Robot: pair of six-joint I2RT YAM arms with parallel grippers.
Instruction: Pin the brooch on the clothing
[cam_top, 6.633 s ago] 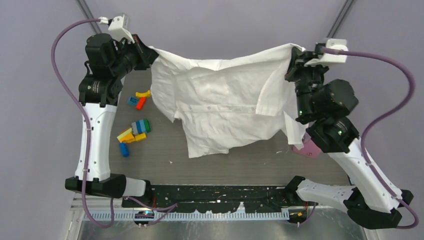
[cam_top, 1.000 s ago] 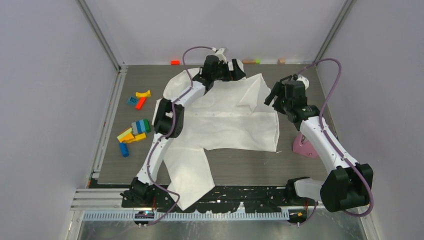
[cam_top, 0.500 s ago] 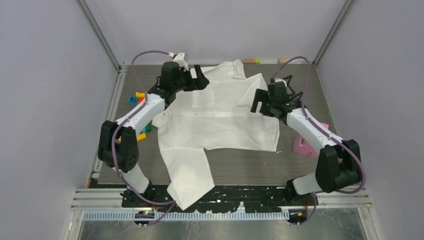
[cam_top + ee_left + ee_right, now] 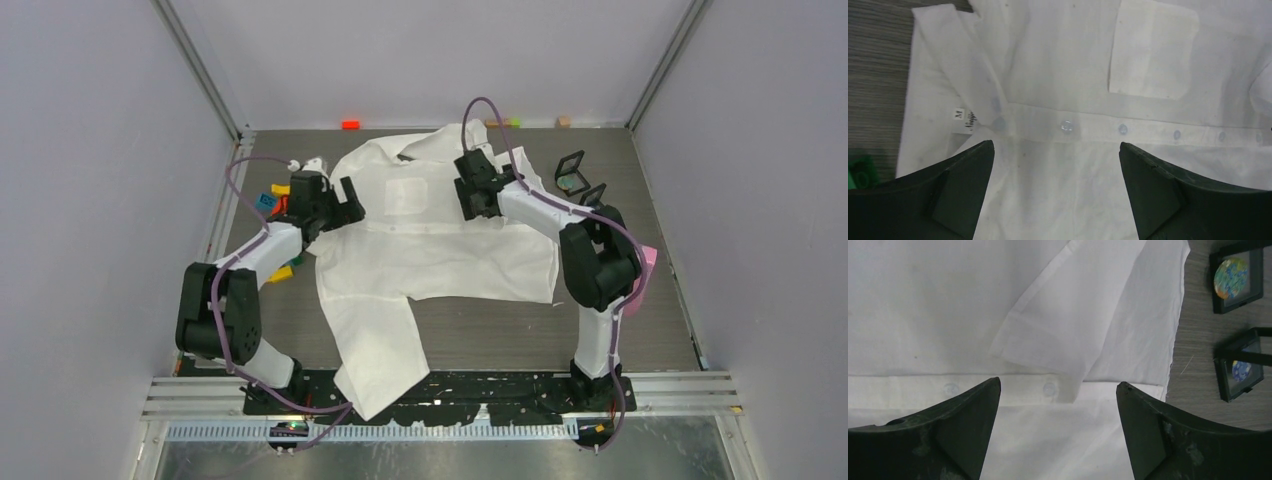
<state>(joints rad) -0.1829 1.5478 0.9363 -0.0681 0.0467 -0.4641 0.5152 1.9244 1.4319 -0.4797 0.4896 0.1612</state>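
**Shirt spread, both hands moving.** The shirt (image 4: 440, 250) lies front-up across the middle of the desk (image 4: 620, 330), with one part trailing over the near edge and its pocket (image 4: 1153, 47) flat. My left hand (image 4: 1055, 145) and right hand (image 4: 1058, 382) hover above it, jaws apart and empty. I judge handling the shirt further comes next. A black frame (image 4: 1237, 277) and a second frame (image 4: 1243, 367), toward the far right corner, each appear to hold one. The shirt's hem lies just beside them, so I should lift without snagging it. The toy blocks (image 4: 265, 270) sit by the left edge.

Wide-spread right hand (image 4: 1058, 383) hovers over the shirt (image 4: 938, 305) beside two black frames (image 4: 1237, 280).
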